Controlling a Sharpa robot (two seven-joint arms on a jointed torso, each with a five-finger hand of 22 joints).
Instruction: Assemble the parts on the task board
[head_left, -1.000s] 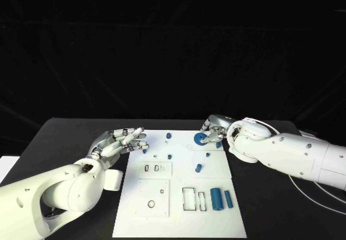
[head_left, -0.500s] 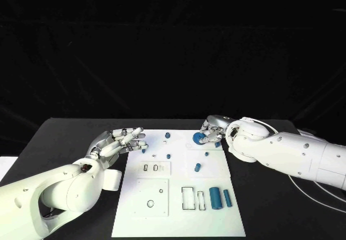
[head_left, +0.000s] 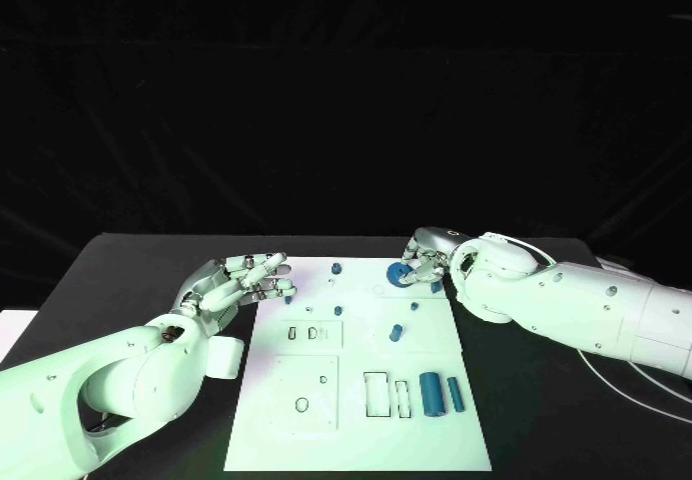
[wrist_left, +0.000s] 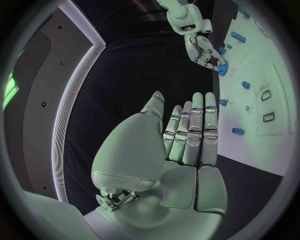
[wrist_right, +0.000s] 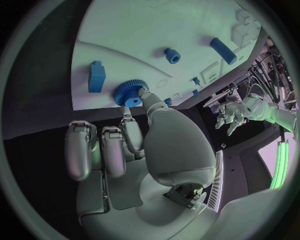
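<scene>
Right hand (head_left: 415, 266) has a blue toothed gear (wrist_right: 130, 93) pinched in its fingertips and is holding it in place over the far right corner of the task board (head_left: 325, 400), same as a second ago, so I'd guess seating comes next. Left hand (head_left: 238, 283) still hovers empty, fingers spread, at the board's far left edge.

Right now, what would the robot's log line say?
right hand: pinches blue gear over task board | left hand: open, beside board | two blue cylinders: lying unplaced
</scene>
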